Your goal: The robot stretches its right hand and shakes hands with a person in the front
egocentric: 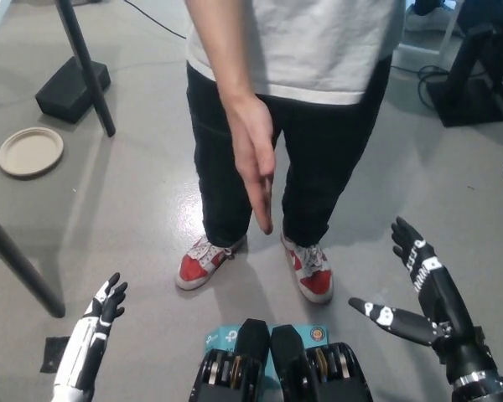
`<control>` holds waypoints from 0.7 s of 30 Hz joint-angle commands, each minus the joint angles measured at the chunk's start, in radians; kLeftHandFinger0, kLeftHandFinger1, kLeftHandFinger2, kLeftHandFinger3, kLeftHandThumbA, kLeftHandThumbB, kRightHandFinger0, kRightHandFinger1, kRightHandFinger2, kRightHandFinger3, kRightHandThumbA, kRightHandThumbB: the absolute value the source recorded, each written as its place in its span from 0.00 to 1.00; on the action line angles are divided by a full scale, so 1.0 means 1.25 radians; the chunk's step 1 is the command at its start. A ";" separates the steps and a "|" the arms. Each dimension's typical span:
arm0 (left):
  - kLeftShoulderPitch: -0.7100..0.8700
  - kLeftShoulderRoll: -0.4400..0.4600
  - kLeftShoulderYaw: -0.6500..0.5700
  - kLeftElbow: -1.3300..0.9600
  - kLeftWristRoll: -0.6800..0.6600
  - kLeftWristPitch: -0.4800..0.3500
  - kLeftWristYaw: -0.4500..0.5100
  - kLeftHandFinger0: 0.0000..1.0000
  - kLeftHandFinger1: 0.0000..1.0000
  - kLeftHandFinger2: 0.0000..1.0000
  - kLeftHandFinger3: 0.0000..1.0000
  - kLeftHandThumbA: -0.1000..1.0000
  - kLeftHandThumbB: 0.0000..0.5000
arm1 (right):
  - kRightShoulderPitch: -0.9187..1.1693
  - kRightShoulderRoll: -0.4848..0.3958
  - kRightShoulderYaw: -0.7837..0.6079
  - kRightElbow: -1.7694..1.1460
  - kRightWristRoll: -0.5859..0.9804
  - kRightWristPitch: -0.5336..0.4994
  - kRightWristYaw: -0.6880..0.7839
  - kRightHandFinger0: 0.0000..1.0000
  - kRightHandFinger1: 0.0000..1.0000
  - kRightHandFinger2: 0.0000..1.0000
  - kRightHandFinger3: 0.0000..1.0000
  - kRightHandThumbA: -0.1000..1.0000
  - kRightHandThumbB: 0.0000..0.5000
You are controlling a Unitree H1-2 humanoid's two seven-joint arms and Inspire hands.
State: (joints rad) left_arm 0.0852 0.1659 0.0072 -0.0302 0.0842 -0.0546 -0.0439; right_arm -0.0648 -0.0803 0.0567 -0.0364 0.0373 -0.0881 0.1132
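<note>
The black right hand (423, 293) is raised at the lower right, fingers spread apart and holding nothing, thumb pointing toward the person (293, 92). The person stands just in front, one hand (253, 159) extended flat with fingers pressed together and pointing down, well apart from the right hand. The white left hand (96, 331) rests low, left of the person's red shoes (203, 261), fingers loosely apart. A paper plate (30, 152), with nothing visible in it, lies on the floor (134, 201) far left of the person

person (293, 50) cut off at the stomach by the top edge; right arm (478, 377) runs off the bottom right
</note>
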 commanded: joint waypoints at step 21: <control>-0.015 -0.012 0.002 -0.016 0.033 -0.059 0.012 1.00 1.00 1.00 1.00 1.00 0.17 | -0.314 0.036 0.075 -0.069 -0.036 0.280 0.013 1.00 1.00 1.00 1.00 1.00 0.81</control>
State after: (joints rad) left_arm 0.0865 0.1482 0.0084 -0.0271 0.1110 -0.0987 -0.0438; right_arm -0.3799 -0.0530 0.1289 -0.1285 0.0210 0.2039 0.1203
